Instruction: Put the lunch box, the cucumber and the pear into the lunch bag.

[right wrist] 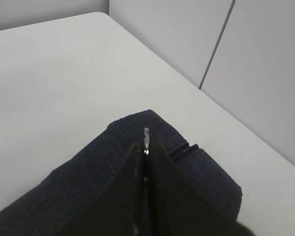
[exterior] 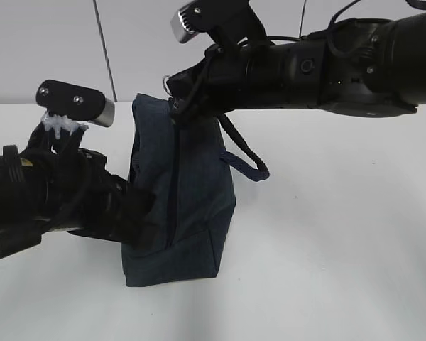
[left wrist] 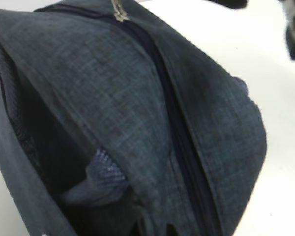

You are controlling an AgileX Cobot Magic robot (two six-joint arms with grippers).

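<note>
The navy lunch bag [exterior: 192, 206] stands in the middle of the white table, its top zipper [exterior: 172, 192] running away from the camera. My right gripper [exterior: 176, 103] is at the bag's far top end, shut on the metal zipper pull [right wrist: 146, 135], which pokes out between its fingertips [right wrist: 137, 162]. My left gripper [exterior: 138, 224] is pressed into the bag's near left side, and fabric bunches around it in the left wrist view [left wrist: 155, 228]. There the zipper [left wrist: 177, 132] looks closed and a dark gap with mesh lining [left wrist: 101, 164] shows on the left. The lunch box, cucumber and pear are out of view.
A padded loop handle [exterior: 245, 160] hangs off the bag's right side. The white table [exterior: 341, 249] spreads around the bag. Grey wall panels [exterior: 57, 50] stand behind, close to the table's far edge [right wrist: 196, 91].
</note>
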